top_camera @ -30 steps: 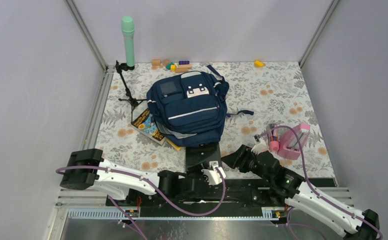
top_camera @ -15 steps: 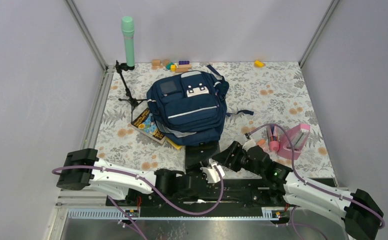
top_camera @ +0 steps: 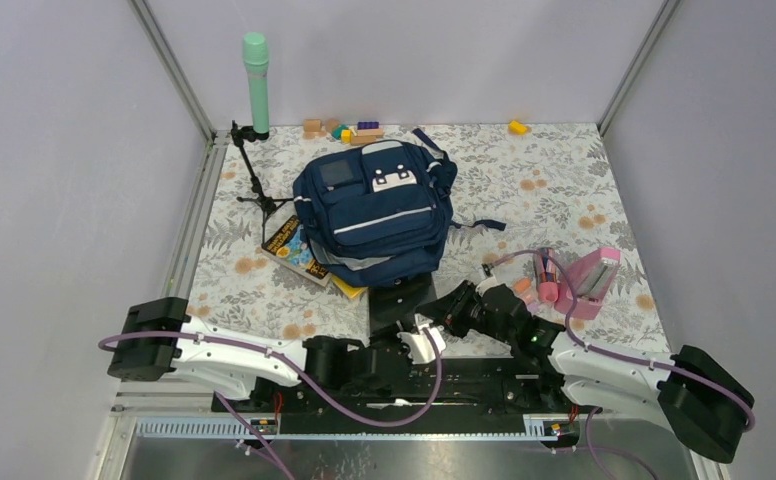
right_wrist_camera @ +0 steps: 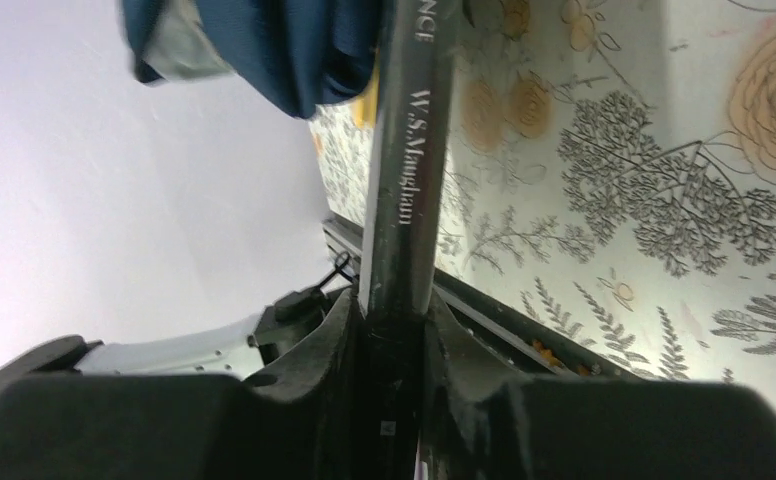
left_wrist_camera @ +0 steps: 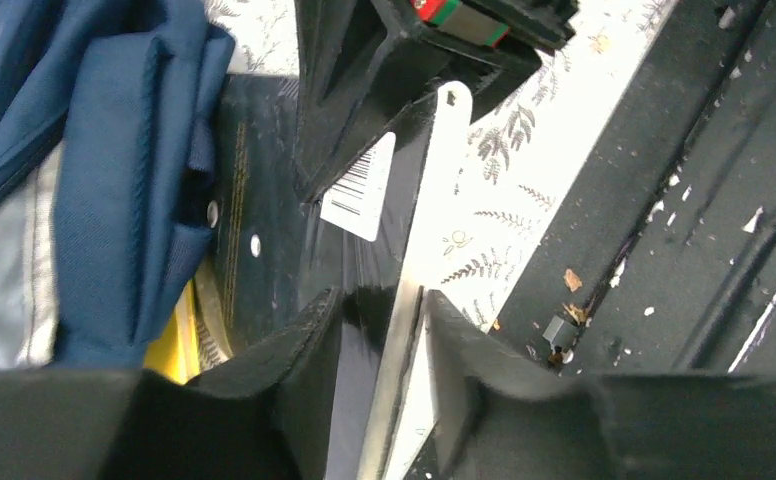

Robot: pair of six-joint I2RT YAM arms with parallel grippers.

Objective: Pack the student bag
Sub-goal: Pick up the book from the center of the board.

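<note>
The student bag (top_camera: 374, 215), navy with pale stripes, lies flat in the middle of the floral table, its near edge lifted in the left wrist view (left_wrist_camera: 114, 150). A black book (top_camera: 400, 300) stands at its near edge, with a gripper on either side. My left gripper (top_camera: 411, 338) is partly open around the book's page edge (left_wrist_camera: 389, 330). From the right, my right gripper (top_camera: 456, 305) is shut on its spine (right_wrist_camera: 404, 180), the fingers (right_wrist_camera: 339, 330) pressed against both covers. The bag's corner shows above the spine (right_wrist_camera: 274, 50).
A yellow and dark book (top_camera: 294, 250) pokes out from under the bag's left side. A pink pencil holder (top_camera: 579, 280) lies to the right. A green cylinder on a small tripod (top_camera: 256, 85) stands at the back left, with toy blocks (top_camera: 354, 130) along the far edge.
My right gripper moved a little left to the black book and closed on its spine. The left gripper stayed about as open. The bag shifted a little.
</note>
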